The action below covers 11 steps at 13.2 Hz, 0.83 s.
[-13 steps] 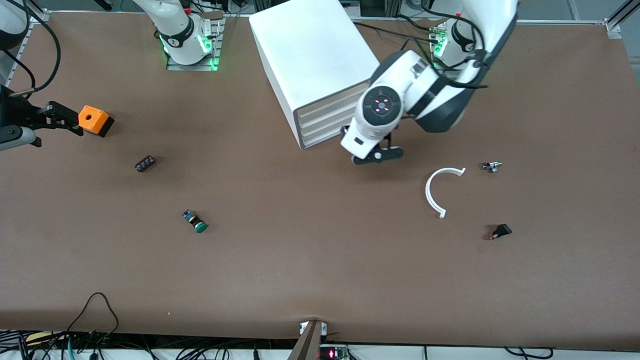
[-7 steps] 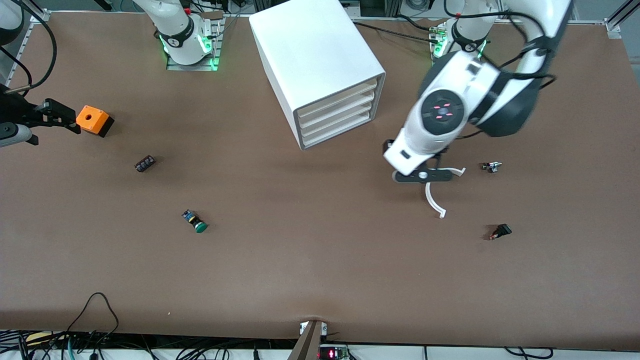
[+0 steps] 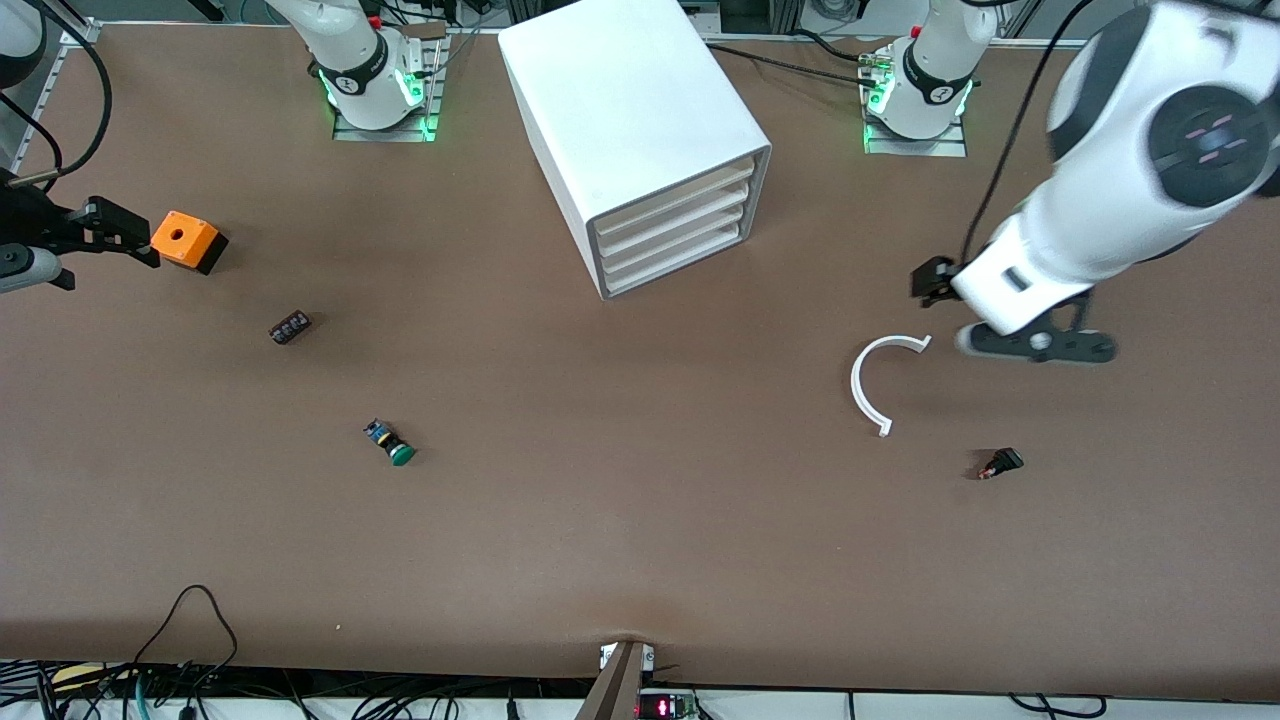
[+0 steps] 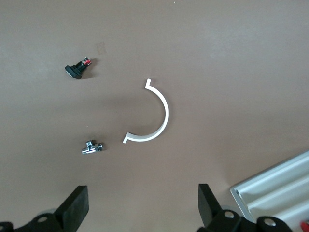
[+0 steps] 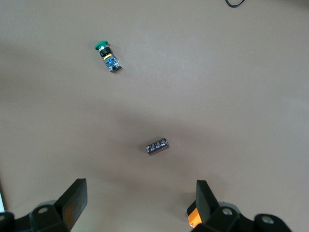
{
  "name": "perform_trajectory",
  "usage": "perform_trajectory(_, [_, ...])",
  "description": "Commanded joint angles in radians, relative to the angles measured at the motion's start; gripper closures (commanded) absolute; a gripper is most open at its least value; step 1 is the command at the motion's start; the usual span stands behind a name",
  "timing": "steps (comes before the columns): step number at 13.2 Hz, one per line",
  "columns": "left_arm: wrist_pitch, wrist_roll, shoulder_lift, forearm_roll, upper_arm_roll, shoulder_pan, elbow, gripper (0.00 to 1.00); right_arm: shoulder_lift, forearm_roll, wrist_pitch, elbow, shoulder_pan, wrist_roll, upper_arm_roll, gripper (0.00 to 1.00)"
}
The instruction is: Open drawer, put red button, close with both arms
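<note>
A brown table [image 3: 600, 520] carries the white four-drawer cabinet [image 3: 640, 130], every drawer flush. The small black red-tipped button [image 3: 1000, 463] lies on the tabletop, near the spread, empty left gripper [image 3: 1030, 345]. The right gripper [image 5: 140, 205], fingers apart, waits just beside an orange block [image 3: 185, 240].

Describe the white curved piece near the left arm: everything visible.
The white curved piece is a thin open arc, roughly a half ring, with a small outward tab at each end; it looks like plastic. It lies flat on the brown table, toward the left arm's end, nearer the front camera than the drawer unit. Nothing touches it.
</note>
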Motion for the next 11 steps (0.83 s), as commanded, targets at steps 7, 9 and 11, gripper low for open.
perform_trajectory(7, [0.201,0.194,-0.294,-0.068,0.238,-0.077,-0.338,0.00,-0.003,-0.005,-0.022,0.022,0.002,-0.009,0.006,0.00])
perform_trajectory(9, [0.204,0.182,-0.284,-0.052,0.216,-0.077,-0.334,0.00,-0.003,-0.005,-0.022,0.023,0.002,-0.008,0.006,0.00])
perform_trajectory(11, [0.202,0.183,-0.284,-0.025,0.211,-0.077,-0.335,0.00,-0.002,-0.005,-0.022,0.023,0.002,-0.008,0.006,0.00])
